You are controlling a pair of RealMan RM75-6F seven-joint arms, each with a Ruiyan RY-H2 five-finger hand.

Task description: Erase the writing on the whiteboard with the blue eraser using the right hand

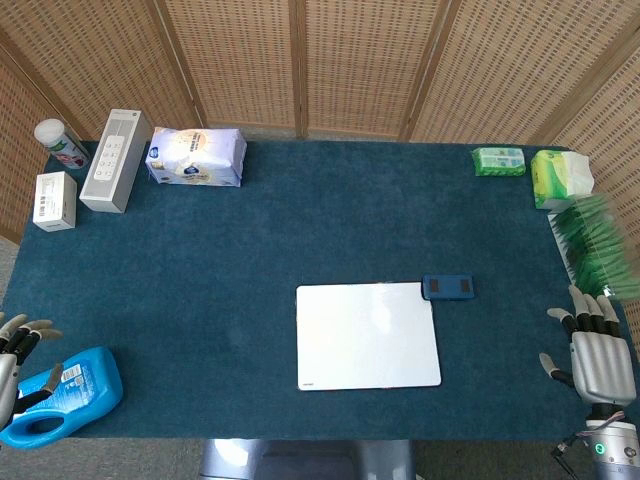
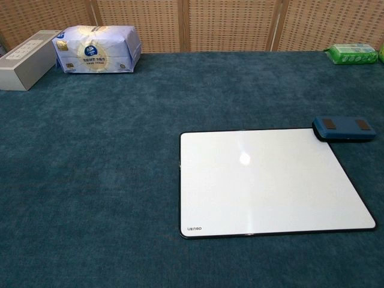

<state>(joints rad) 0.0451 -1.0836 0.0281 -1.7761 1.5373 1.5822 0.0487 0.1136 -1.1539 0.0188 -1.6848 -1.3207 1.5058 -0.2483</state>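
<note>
The whiteboard (image 1: pixel 367 335) (image 2: pixel 270 180) lies flat near the table's front middle, and its white face shows no writing. The blue eraser (image 1: pixel 447 287) (image 2: pixel 344 128) lies partly over the board's far right corner. My right hand (image 1: pixel 595 352) hovers at the table's front right corner, fingers spread and empty, well apart from the eraser. My left hand (image 1: pixel 15 350) shows at the far left edge, fingers apart, beside a blue bottle. Neither hand appears in the chest view.
A blue detergent bottle (image 1: pixel 62 397) lies at the front left. A white box (image 1: pixel 55 200), a white bottle (image 1: pixel 62 143), a grey power strip box (image 1: pixel 115 160) and a tissue pack (image 1: pixel 195 157) stand at the back left. Green packs (image 1: pixel 498 161) (image 1: pixel 560 177) (image 1: pixel 596 250) line the right edge.
</note>
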